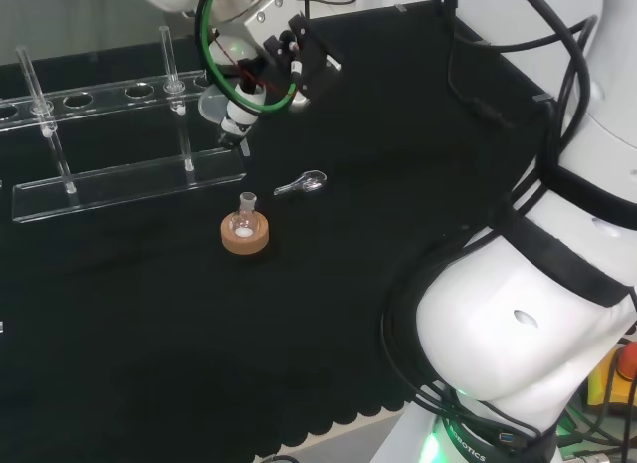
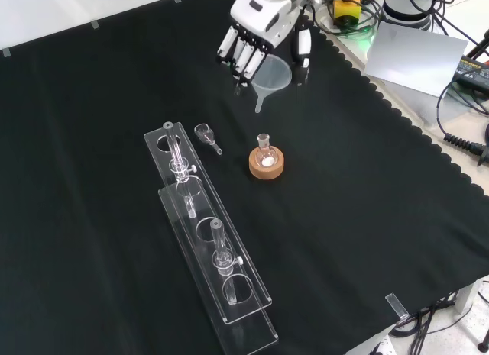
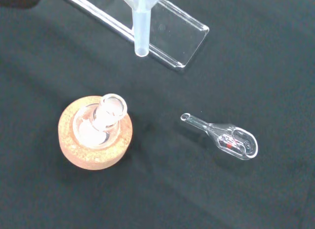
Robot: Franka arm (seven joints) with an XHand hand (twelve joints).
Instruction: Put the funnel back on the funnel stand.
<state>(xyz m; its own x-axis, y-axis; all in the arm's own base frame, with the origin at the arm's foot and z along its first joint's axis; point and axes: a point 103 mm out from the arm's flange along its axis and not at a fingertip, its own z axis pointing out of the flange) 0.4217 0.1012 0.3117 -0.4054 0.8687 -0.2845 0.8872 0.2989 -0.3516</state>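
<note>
The hand (image 2: 260,34) is pinching the translucent funnel (image 2: 271,76) by its cone rim, carrying it spout-down above the cloth near the clear funnel stand (image 2: 210,233) — light, slick plastic, probably best gripped at that rim — not the thin spout.

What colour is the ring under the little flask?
Light brown cork ring, speckled; clearest in the wrist view.
</note>
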